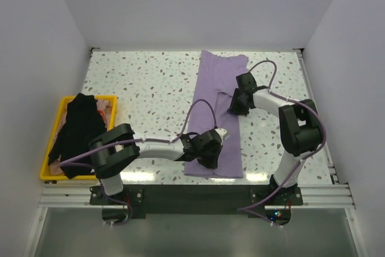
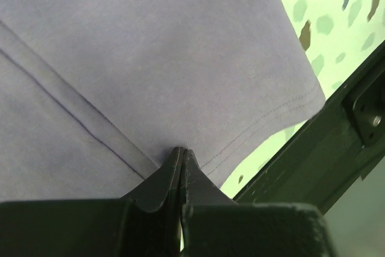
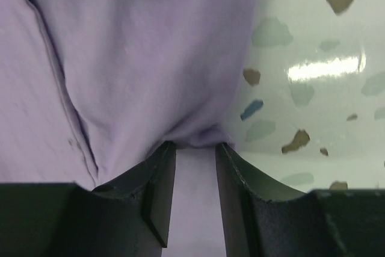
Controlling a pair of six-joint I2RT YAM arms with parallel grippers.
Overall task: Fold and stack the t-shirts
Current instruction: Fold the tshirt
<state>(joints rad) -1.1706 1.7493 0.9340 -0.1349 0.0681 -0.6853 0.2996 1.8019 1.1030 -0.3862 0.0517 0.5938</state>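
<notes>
A pale lavender t-shirt (image 1: pixel 216 85) lies on the table as a long strip folded lengthwise. My left gripper (image 1: pixel 209 147) is at its near end, shut, and the cloth (image 2: pixel 150 46) puckers into its tips (image 2: pixel 181 150) beside the stitched hem. My right gripper (image 1: pixel 237 105) is at the strip's right edge, halfway up. Its jaws (image 3: pixel 195 145) stand apart with bunched lavender fabric (image 3: pixel 132 58) between the tips. A black t-shirt (image 1: pixel 78 127) lies crumpled in the yellow crate (image 1: pixel 107 98) at the left.
The speckled tabletop (image 1: pixel 144 88) runs between the crate and the lavender shirt. White walls close the back and both sides. A dark metal rail (image 2: pixel 313 154) follows the near table edge just beyond the shirt's hem.
</notes>
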